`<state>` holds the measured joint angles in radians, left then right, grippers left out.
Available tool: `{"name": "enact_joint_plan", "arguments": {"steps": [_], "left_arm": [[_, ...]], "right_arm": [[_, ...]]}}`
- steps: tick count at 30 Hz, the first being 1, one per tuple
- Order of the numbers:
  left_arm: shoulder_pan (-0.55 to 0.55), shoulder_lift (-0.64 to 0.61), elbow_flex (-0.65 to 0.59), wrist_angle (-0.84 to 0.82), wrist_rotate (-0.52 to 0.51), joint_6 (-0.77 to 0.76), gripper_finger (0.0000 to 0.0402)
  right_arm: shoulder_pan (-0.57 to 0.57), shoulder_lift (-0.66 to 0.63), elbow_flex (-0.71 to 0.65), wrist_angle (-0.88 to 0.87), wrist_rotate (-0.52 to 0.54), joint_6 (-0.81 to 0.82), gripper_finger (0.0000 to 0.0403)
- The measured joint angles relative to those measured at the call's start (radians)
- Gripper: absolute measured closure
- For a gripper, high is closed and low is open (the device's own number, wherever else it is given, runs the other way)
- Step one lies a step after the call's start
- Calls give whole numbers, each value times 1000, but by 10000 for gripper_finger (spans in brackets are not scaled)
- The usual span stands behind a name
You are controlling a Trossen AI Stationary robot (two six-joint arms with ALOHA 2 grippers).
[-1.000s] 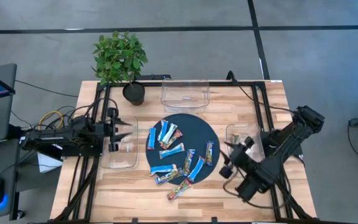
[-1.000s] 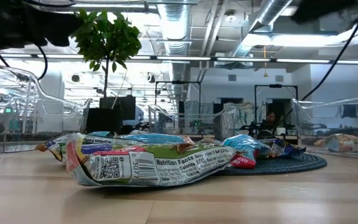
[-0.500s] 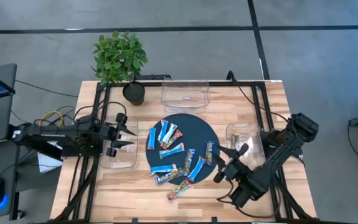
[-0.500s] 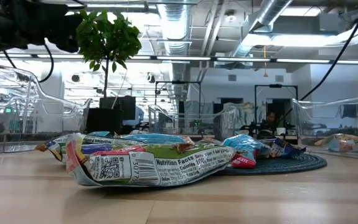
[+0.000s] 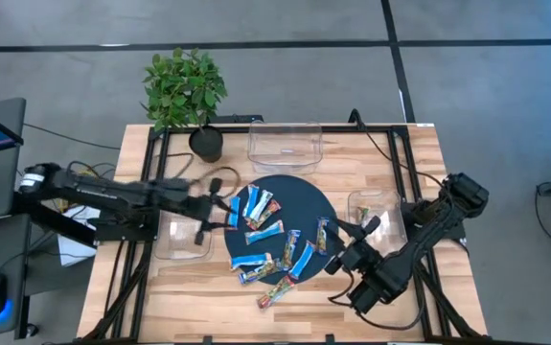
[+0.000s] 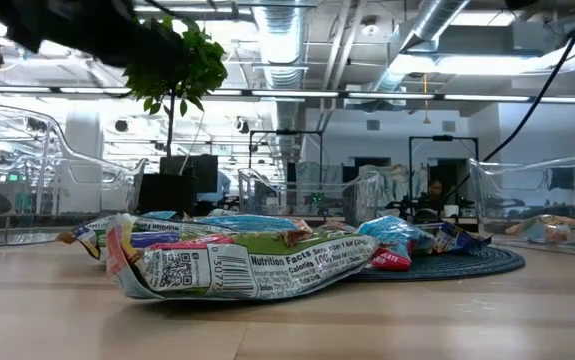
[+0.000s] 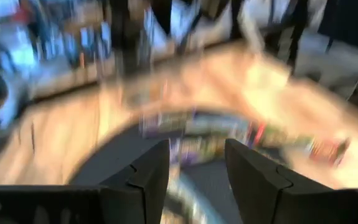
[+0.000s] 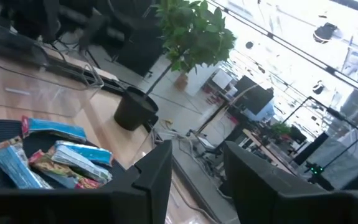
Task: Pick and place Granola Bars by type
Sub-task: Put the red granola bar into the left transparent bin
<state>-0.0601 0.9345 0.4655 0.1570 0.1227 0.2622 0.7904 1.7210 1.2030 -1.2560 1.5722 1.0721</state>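
- the left arm had swung in from over the clear left bin, where it hung 1 second earlier, and now stretched right toward the dark round mat.
- the left gripper sat at the mat's left edge, just beside a blue-and-white bar; its 2 fingers stood apart with nothing between them.
- that reach suggested a fresh pick was starting, most likely 1 of the blue bars nearest it.
- the granola bars lay scattered across the mat, blue-and-white and multicoloured mixed, with 1 multicoloured bar off the mat on the wood near the front edge.
- the right arm had shifted slightly toward the mat over the same second, its elbow folded back by the right bin.
- the right gripper hovered by the mat's right rim, fingers parted and empty.
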Motion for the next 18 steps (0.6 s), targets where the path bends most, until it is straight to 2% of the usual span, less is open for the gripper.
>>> {"name": "enact_joint_plan", "arguments": {"steps": [3, 11, 18], "left_arm": [[0, 148, 115, -127, -32, 3, 251], [18, 521, 419, -340, -84, 3, 251], [74, 769, 637, -508, -85, 6, 251]], "right_arm": [[26, 0, 0, 0, 0, 0, 268], [109, 0, 0, 6, -1, 4, 270], [153, -1, 0, 8, -2, 11, 270]]}}
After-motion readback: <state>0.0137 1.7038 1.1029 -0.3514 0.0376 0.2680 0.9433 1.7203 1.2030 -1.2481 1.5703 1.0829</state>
